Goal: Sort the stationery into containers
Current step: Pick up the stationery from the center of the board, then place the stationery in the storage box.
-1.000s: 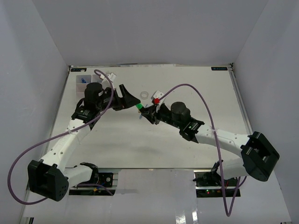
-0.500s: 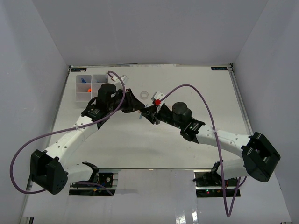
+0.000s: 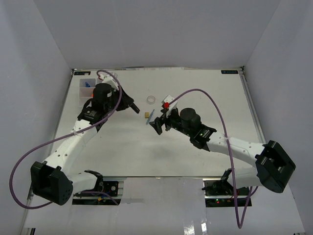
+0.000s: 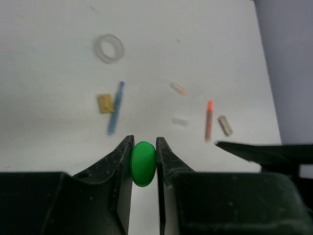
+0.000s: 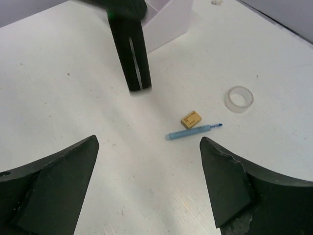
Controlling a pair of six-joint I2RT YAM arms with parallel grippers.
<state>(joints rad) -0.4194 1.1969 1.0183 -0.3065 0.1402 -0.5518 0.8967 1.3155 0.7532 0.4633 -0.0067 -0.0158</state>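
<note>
Green-capped plastic highlighter (image 4: 143, 165): judged light, stiff, slippery; clamp across its barrel, as left tool (image 4: 144, 147) does at six o'clock; right tool (image 5: 148, 144) spread wide, empty.

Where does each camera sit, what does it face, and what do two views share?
Top: above and behind the robot, looking down at the table; left arm and right arm show.
Left wrist: looks past the left gripper, shut on a green cap, over the table.
Right wrist: looks down through the open right gripper at the table.
Shared: both wrist views show the tape ring, pen and clip.
</note>
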